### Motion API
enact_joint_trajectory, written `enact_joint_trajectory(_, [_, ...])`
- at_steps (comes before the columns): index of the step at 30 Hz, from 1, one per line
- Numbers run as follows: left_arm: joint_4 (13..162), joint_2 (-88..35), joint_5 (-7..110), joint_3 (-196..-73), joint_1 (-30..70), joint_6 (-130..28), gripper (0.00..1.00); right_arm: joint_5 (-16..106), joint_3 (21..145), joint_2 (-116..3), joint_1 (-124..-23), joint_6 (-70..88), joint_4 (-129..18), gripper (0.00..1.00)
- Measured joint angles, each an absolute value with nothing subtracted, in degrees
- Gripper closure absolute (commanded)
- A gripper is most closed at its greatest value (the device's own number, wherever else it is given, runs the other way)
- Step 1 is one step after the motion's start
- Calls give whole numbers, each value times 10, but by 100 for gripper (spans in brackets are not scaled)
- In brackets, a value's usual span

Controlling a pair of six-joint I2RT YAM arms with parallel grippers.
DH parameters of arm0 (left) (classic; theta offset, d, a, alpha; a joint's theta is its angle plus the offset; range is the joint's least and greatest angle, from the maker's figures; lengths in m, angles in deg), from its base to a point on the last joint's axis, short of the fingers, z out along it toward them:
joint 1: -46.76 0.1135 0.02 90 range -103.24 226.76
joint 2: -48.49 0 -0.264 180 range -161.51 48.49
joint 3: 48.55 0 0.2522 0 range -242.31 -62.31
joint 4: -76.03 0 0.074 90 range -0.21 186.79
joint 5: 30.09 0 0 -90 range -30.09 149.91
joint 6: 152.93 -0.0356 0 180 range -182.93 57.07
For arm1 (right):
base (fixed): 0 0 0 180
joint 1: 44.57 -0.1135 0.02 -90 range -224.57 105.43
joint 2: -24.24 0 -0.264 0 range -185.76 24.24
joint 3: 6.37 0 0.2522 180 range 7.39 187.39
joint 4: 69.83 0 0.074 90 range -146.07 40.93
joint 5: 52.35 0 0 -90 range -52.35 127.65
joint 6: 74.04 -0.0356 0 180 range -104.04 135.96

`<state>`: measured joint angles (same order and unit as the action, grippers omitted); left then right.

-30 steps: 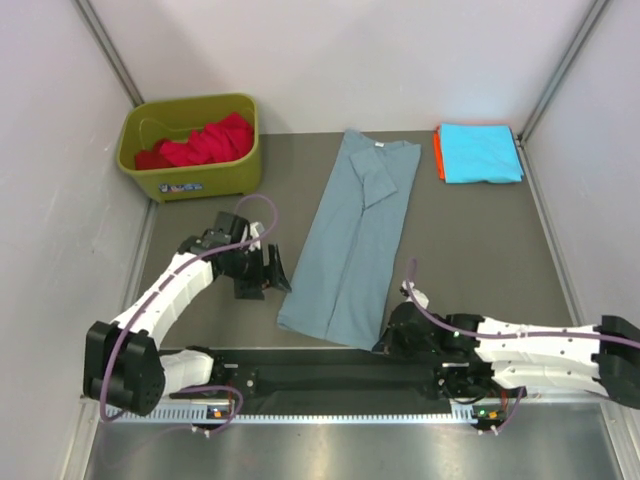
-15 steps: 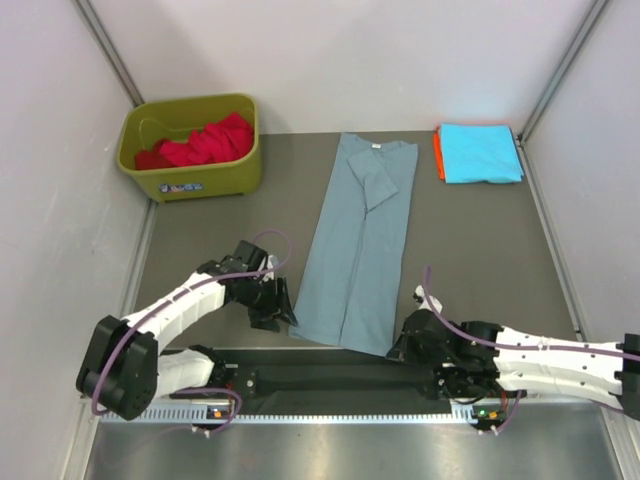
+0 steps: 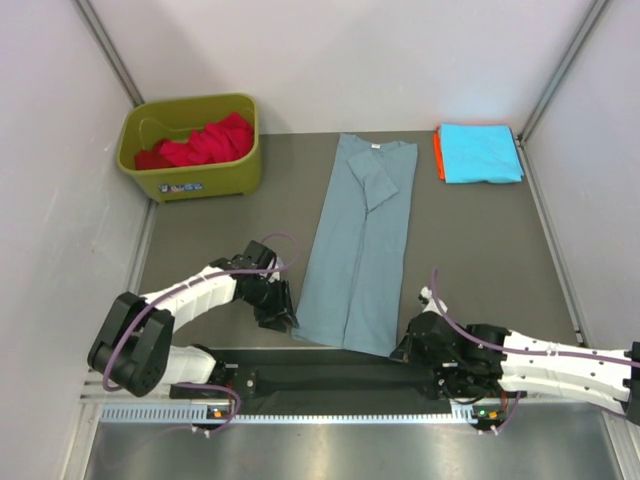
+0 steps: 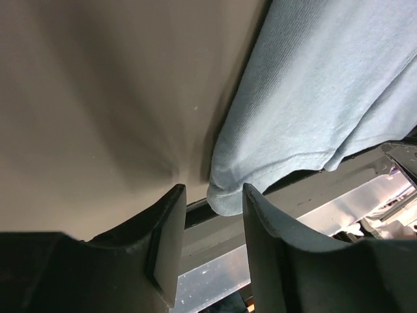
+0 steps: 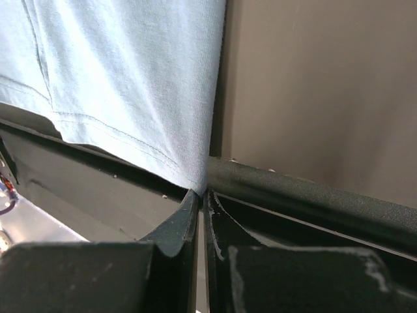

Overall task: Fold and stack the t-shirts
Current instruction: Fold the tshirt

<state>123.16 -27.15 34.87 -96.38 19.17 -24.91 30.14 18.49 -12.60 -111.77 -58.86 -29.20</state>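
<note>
At the near edge of the bench (image 3: 215, 215), the right pincer (image 3: 400, 348) lies low over the black rail (image 3: 330, 375). Its fingers (image 5: 176, 228) are pressed together with no gap, pinching the near-right hem corner of the grey-blue t-shirt (image 3: 360, 250). In the right wrist view the stitched hem runs down to the line where the two tips meet. Just left of it, at the shirt's near-left hem corner, sits the left pincer (image 3: 283, 315). It is spread, and the left wrist view shows its fingers (image 4: 166, 235) standing apart with the rolled hem corner between their tips. A sliver of bare bench shows between the cloth and one finger, so it is not clamped on the fabric. The grey-blue t-shirt is folded lengthwise into a long narrow strip in the middle of the bench. It runs from the near edge, where its hem slightly overhangs, to the far edge, with one sleeve (image 3: 375, 185) folded across it and a small neck label (image 3: 378, 146) at the far end. In the far right corner a folded cyan t-shirt (image 3: 480, 152) lies on top of an orange t-shirt (image 3: 438, 155), of which only a strip shows along the left side. In the far left corner stands the olive-green bin (image 3: 190, 180), holding crumpled red t-shirts (image 3: 200, 142).
</note>
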Motion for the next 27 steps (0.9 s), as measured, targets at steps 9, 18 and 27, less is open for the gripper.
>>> enact_joint_trajectory(9, [1198,-278,326,-937,189,-234,56,300,181,-114,-1116,-595,-285,100])
enact_joint_trajectory(18, [1163,-275,304,-908,185,-210,100,298,182,-131,-1115,-595,-285,100])
enact_joint_trajectory(27, [1199,-271,310,-987,184,-208,100,323,268,-196,-1011,-513,-270,100])
